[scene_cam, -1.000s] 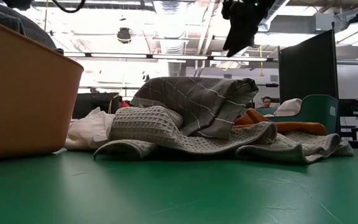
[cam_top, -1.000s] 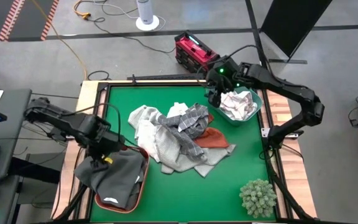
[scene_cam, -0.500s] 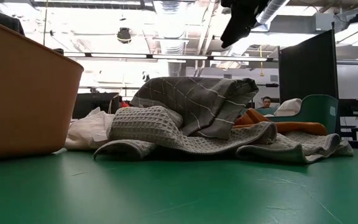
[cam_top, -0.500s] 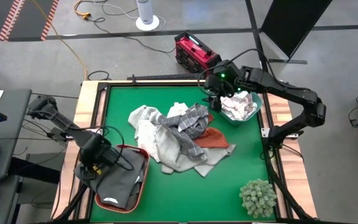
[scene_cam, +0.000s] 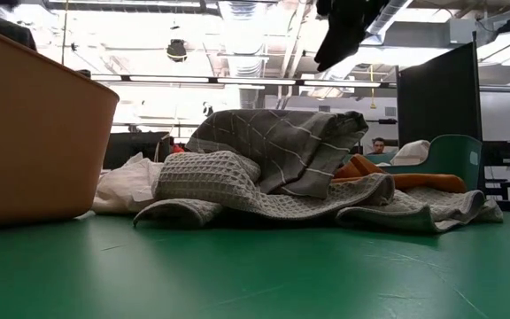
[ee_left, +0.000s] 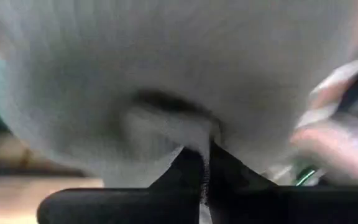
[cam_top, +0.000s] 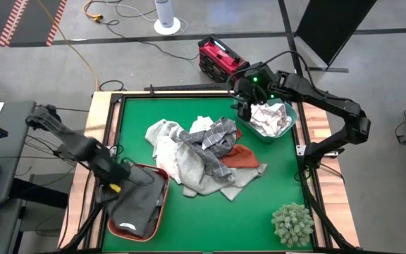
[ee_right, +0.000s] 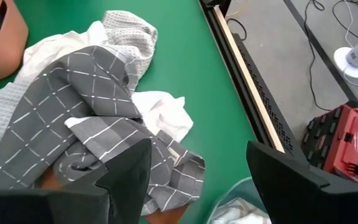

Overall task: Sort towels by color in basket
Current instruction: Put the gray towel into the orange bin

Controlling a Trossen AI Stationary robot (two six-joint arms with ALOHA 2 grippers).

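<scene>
Taking the towel pile point(cam_top: 199, 159) at the middle of the green table point(cam_top: 259, 204) as our landmark, we see the left gripper point(cam_top: 115, 185) well to the left of it, over the orange basket point(cam_top: 162, 190), which lies just beside the pile's left edge. In the left wrist view its fingers point(ee_left: 194, 177) are clenched together, tips touching, with grey cloth point(ee_left: 166, 74) filling the view right against them; we cannot tell whether any fold is pinched between them. A dark grey towel point(cam_top: 136, 204) lies in the orange basket, draped over its left rim.

The right gripper point(cam_top: 242, 106) hangs above the pile's far right corner, beside the teal basket point(cam_top: 287, 130), which holds white towels point(cam_top: 270, 118). In the right wrist view its fingers point(ee_right: 126, 174) stand wide apart and released, holding nothing, with the pile below them.

Within the pile, a grey checked towel point(cam_top: 217, 137) lies on top, a pale waffle towel point(cam_top: 185, 166) spreads beneath it toward the near side, a white towel point(cam_top: 162, 134) shows at the left, and a rust-orange towel point(cam_top: 244, 156) pokes out on the right, toward the teal basket. In the low view the checked towel point(scene_cam: 282, 146) forms the pile's peak.

A plant ball point(cam_top: 292, 224) sits well apart from the pile, at the near right corner of the table.
</scene>
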